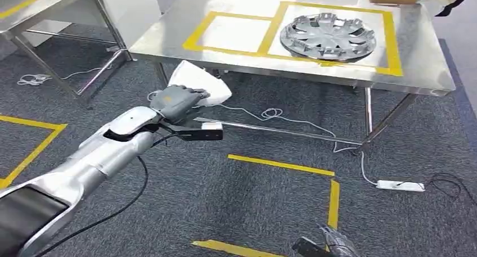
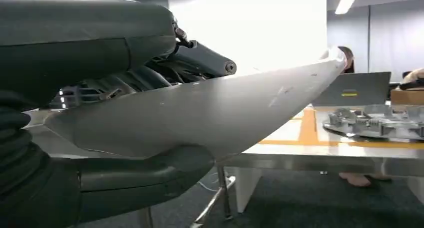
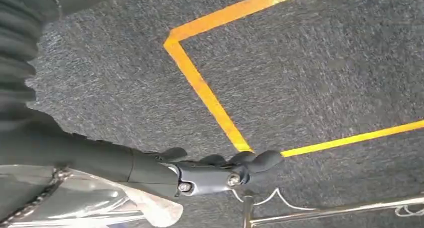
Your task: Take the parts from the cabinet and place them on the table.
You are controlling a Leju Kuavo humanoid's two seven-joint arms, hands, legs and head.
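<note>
L hand point(image 1: 175, 100) grips a white part point(image 1: 209, 82), thumb under, fingers on top, held in the air just in front of the steel table point(image 1: 169, 35). A wheel cover point(image 1: 328, 36) sits in one yellow box already. R hand point(image 3: 220, 170) hangs by the floor, holds nothing; can't tell if spread or curled. Part could bump the table edge & slip, grip is near one end.

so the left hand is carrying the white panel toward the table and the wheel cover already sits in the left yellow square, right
Not quite. In the head view the wheel cover lies in the right-hand yellow square of the table; the left-hand square is bare. The rest holds: the left hand grips the white panel, short of the table's near edge.
</note>
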